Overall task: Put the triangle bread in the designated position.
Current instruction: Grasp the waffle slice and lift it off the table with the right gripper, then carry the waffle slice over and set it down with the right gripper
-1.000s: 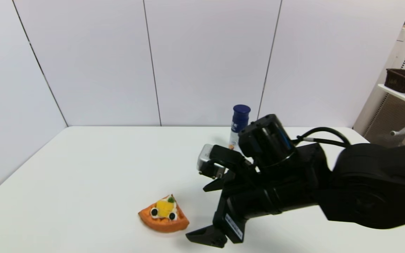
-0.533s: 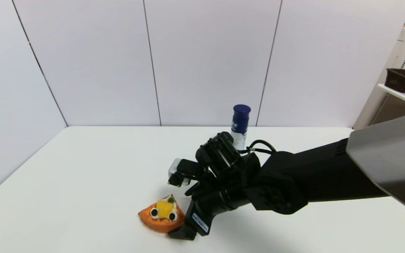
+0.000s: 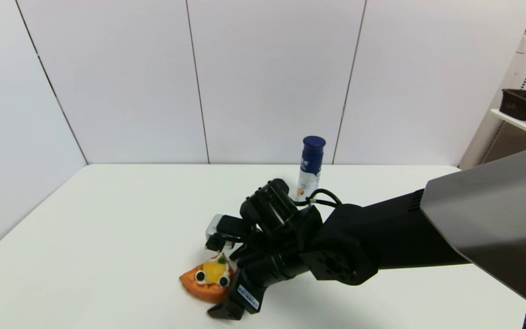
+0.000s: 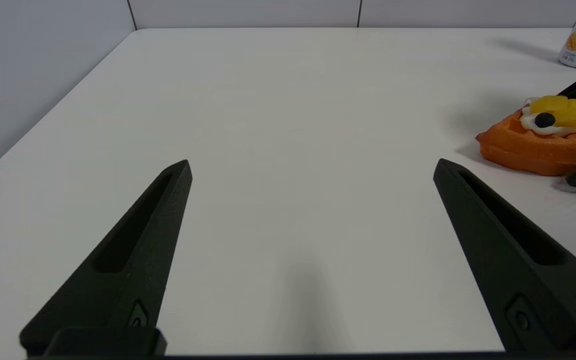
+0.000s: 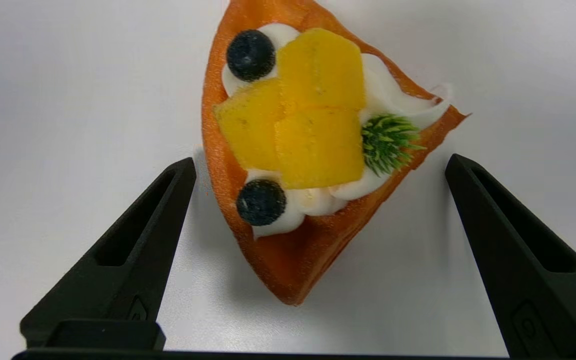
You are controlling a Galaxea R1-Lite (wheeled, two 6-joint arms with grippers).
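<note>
The white counter (image 3: 107,228) fills the lower half of the head view, backed by pale wall panels. Across its right side reaches the right arm (image 3: 381,242), black with a grey shell near the shoulder, angled down toward the front middle of the counter. The right pincer (image 5: 318,165) is spread wide, released, its two black fingers (image 5: 133,250) standing on either side of the triangle bread (image 5: 313,240) without touching it; one fingertip shows in the head view at the counter's near edge, just beside the pastry's curved rim. The left pincer (image 4: 313,170) hovers low over bare counter off to the left, also spread open, gripping nothing.

Toward the back wall stands a white bottle (image 3: 309,176) with a dark blue cap (image 3: 313,142), upright, closed, well apart from the pastry. The triangle bread (image 3: 206,281) lies flat on the counter, orange-brown, carrying white cream, yellow chunks (image 5: 308,130), two black berries (image 5: 250,55) and a green sprig (image 5: 388,142).

At the far right, a dark woven basket (image 3: 525,104) sits on a white shelf; its contents cannot be made out.
</note>
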